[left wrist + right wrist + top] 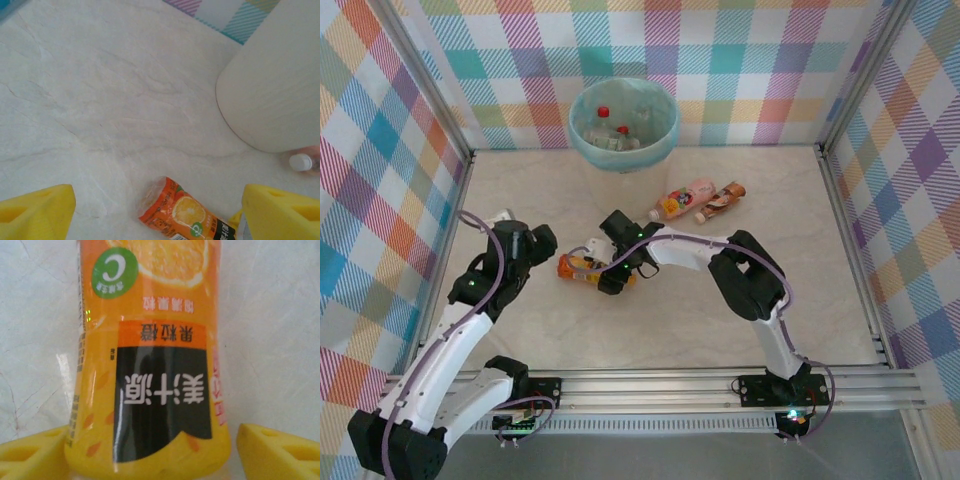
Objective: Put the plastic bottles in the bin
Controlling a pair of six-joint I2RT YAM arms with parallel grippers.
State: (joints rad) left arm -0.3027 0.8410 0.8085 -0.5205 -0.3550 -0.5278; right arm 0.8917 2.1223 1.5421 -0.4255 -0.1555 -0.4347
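Straddling the orange-yellow bottle (150, 340), with two more waiting on the table (800, 300)
The right gripper (152, 445) has its jaws open either side of that bottle, which lies in front of the bin (582, 140); a sliver of table shows beside one finger, so it looks not yet pinched. The left gripper (157, 196) hangs close by, jaws wide and empty. Red-capped bottles (610, 135) already lie in the bin. The pink bottle (685, 198) and the brown-orange bottle (720, 203) lie near it, so three seem left
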